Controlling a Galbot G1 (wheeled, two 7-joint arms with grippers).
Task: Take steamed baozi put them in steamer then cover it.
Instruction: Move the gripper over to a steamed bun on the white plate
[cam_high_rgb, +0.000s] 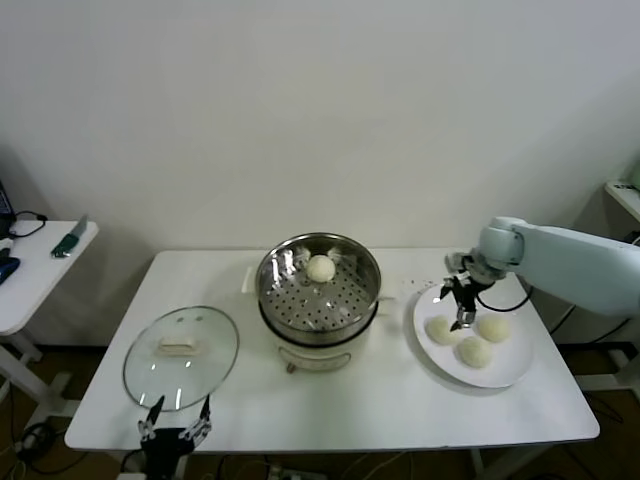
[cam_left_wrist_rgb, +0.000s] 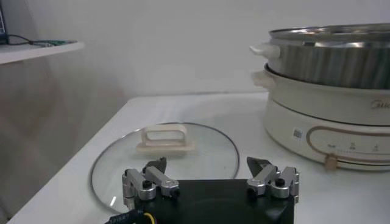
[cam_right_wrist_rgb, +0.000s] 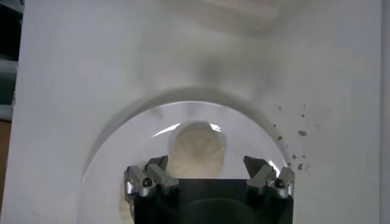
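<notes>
Right pincer (cam_high_rgb: 462, 303) hangs open over the white plate (cam_high_rgb: 502, 372) in the head view, just above the leftmost of 3 steamed baozi (cam_high_rgb: 441, 330); 1 bun (cam_high_rgb: 320, 268) already sits in the steamer (cam_high_rgb: 362, 290) at mid-worktop (cam_high_rgb: 400, 410). We should lower straight down, centre the bun between the jaws, and close gently so the soft dough is not crushed. Left pincer (cam_high_rgb: 176, 424) waits open at the worktop's near edge, beside the cover (cam_high_rgb: 215, 345).

From the left wrist, we see that pincer's jaws spread, empty, the cover's handle (cam_left_wrist_rgb: 165, 138) beyond them.

From the right wrist, our open jaws straddle 1 bun (cam_right_wrist_rgb: 196, 147) on the plate (cam_right_wrist_rgb: 122, 158), already well centred.
</notes>
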